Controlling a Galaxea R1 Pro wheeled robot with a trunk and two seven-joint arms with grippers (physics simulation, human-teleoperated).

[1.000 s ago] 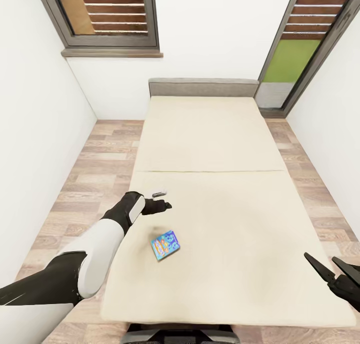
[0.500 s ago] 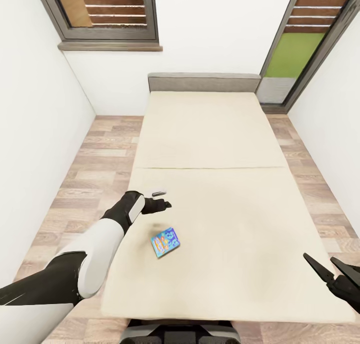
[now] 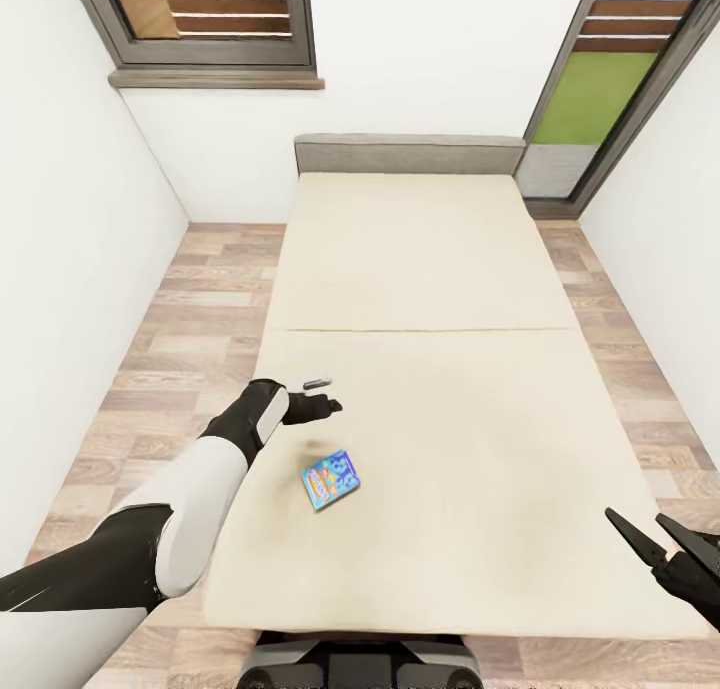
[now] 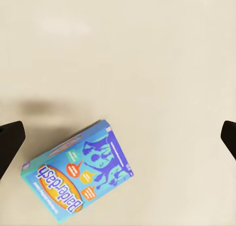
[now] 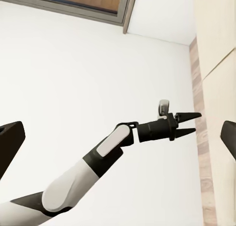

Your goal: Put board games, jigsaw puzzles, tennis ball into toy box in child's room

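A light blue board game (image 3: 331,479) lies flat on the cream bed (image 3: 480,389), near its left edge, just below the left gripper (image 3: 322,405), whose fingers are apart and empty. The right gripper (image 3: 655,541) waits open at the bed's right side. The box looks light, stiff cardboard, probably best pinched across its narrow edges.

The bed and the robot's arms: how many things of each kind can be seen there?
Board games on the bed: 1, the light blue box
Robot tools: 2, the left tool and the right tool
Beds: 1
Total: 4
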